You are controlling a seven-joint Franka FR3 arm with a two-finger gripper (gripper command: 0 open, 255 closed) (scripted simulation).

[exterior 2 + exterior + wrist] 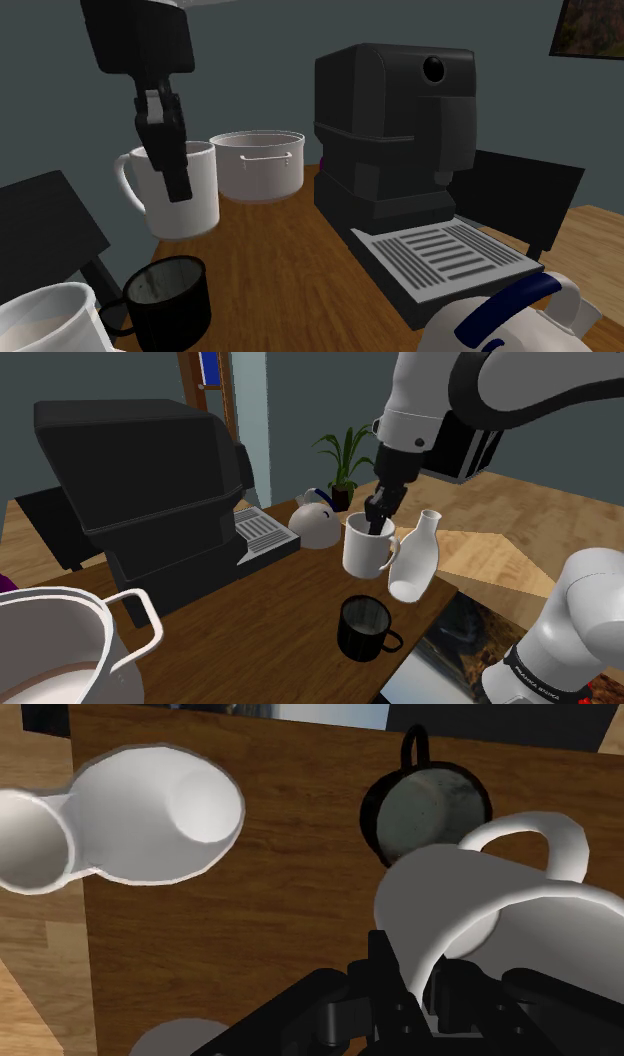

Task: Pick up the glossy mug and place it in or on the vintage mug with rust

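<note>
At the shoulder view's lower right the white arm (560,642) rises out of frame. It re-enters at the upper right and points the gripper (377,528) straight down at mid-frame. Its fingers pinch the wall of the white mug (362,555), one inside, its tip hidden by the rim, one outside. The mug is smooth, shiny white with a loop handle, raised off the wooden table (270,622). Lower in frame stands the black mug (363,628), its inside mottled. A white carafe (416,562) stands just right of the white mug.
</note>
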